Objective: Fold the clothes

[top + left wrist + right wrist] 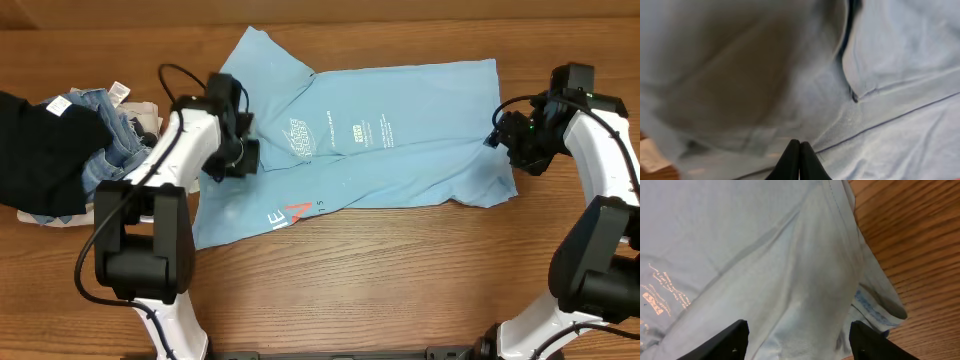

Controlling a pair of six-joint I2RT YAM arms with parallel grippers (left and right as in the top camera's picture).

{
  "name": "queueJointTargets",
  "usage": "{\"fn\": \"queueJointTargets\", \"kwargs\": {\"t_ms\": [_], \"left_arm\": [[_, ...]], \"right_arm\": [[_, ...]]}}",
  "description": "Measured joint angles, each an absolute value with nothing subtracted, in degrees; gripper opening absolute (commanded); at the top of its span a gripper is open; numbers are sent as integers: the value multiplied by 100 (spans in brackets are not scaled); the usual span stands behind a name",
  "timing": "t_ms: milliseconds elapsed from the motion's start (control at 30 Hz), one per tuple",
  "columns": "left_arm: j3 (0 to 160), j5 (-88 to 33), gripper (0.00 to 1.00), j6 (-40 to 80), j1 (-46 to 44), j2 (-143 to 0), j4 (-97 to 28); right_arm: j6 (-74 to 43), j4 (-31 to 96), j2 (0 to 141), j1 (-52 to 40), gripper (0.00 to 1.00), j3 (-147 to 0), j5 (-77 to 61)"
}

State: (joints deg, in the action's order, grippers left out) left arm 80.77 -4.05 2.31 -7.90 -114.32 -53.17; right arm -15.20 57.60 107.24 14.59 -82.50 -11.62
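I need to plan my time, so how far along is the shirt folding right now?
Barely begun. Done: the shirt lies spread across the table, rumpled, with no neat fold showing. In hand: the left tool is shut at its left side, and the right tool stands open over its right edge. Left: nearly all the folding.

Left gripper (pixel 799 145) closed, right gripper (pixel 797 332) wide.
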Motion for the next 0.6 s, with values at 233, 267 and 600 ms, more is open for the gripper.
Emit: {"fn": "queueJointTargets", "kwargs": {"t_ms": [233, 267, 600], "left_arm": [[7513, -351, 4, -1, -864, -11432, -4534], [7502, -244, 4, 1, -860, -11432, -4327], [7935, 1354, 9, 281, -121, -11434, -3470]], "right_arm": [[-1616, 5712, 10724, 1459, 68, -8250, -1181], [-1623, 5714, 10724, 1459, 68, -8250, -1179], [-1632, 5822, 10724, 1459, 68, -8250, -1179]]}}
